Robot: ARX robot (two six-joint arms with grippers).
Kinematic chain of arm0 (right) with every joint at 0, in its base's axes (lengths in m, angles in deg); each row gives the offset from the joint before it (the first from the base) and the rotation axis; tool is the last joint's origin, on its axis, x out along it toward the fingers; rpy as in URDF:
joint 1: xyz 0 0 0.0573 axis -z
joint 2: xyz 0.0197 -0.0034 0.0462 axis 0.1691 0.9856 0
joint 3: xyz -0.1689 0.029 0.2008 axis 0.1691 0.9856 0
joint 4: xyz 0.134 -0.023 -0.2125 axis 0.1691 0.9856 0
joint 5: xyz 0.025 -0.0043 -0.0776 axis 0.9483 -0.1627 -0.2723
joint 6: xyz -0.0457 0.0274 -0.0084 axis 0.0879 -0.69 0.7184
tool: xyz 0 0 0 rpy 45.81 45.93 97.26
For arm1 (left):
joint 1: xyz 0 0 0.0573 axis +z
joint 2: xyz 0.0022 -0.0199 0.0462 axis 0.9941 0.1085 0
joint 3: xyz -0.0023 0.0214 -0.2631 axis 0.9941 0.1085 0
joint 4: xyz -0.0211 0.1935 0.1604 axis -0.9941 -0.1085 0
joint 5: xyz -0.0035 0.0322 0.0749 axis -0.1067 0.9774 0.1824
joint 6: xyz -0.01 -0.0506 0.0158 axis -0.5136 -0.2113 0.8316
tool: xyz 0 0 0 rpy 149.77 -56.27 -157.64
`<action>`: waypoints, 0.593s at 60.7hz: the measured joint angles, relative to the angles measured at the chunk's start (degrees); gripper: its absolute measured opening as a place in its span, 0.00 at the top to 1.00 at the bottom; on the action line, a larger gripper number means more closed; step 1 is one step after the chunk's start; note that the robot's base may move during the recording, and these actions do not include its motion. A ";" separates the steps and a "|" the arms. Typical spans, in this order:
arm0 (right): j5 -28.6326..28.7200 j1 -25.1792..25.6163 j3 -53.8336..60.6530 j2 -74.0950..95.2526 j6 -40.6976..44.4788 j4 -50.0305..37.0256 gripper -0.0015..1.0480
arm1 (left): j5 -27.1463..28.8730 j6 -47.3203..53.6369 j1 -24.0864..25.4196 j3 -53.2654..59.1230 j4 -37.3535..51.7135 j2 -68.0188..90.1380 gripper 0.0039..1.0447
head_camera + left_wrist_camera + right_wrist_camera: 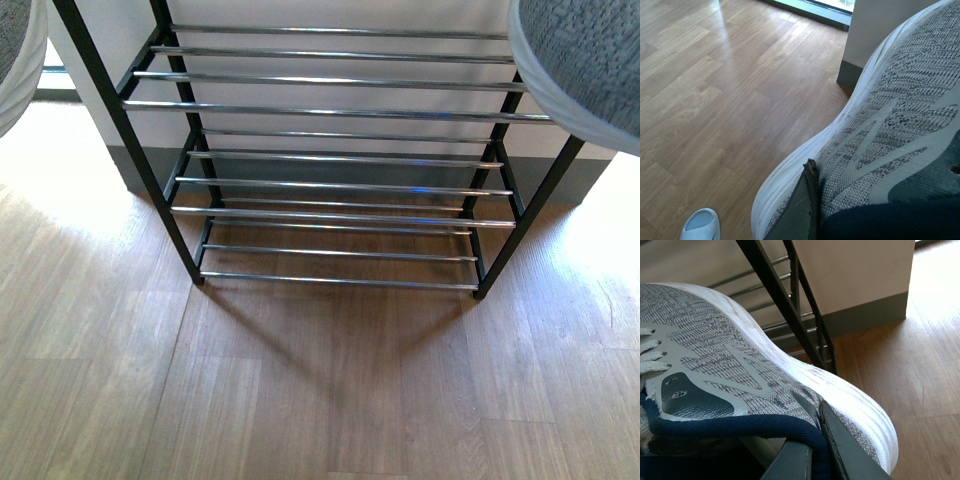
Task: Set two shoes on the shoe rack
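Observation:
The shoe rack (330,110) stands straight ahead against the wall, with black side frames and chrome bars on several tiers. The left shoe (15,55), grey knit with a white sole, shows at the top left corner of the front view, and the right shoe (585,60) at the top right corner, both held up in front of the rack. In the left wrist view my left gripper (812,200) is shut on the left shoe (890,130) at its side wall. In the right wrist view my right gripper (812,445) is shut on the navy collar of the right shoe (715,355), beside the rack's frame (785,305).
Wood floor (300,380) lies in front of the rack. A white wall with a grey skirting (865,315) runs behind it. A white slipper (701,225) lies on the floor below the left shoe. A wall corner (860,45) stands near the left shoe's toe.

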 joint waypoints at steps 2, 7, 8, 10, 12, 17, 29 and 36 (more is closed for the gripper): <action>0.00 0.00 0.00 0.00 0.00 0.00 0.99 | 0.04 0.00 0.00 0.00 0.00 0.00 0.99; -0.02 0.00 0.00 0.00 0.00 0.00 0.99 | 0.15 0.00 0.00 -0.02 0.00 0.00 0.99; -0.02 0.00 0.00 0.00 0.00 0.00 0.99 | 0.13 0.00 0.00 0.00 0.00 0.00 0.99; 0.00 0.00 0.00 0.00 0.00 0.00 0.99 | 0.15 0.00 0.00 -0.02 0.00 0.00 0.99; 0.00 0.00 0.00 0.00 0.00 0.00 0.99 | 0.15 0.00 0.00 -0.02 0.00 0.00 0.99; 0.00 0.00 0.00 0.00 0.00 0.00 0.99 | 0.13 0.02 0.00 -0.02 0.00 0.00 0.99; 0.00 0.00 0.00 0.00 0.00 0.00 0.99 | 0.17 0.00 0.00 -0.04 0.00 0.00 0.99; 0.02 0.00 -0.02 -0.02 -0.02 0.00 0.99 | 0.37 0.00 0.00 -0.09 0.00 0.00 0.99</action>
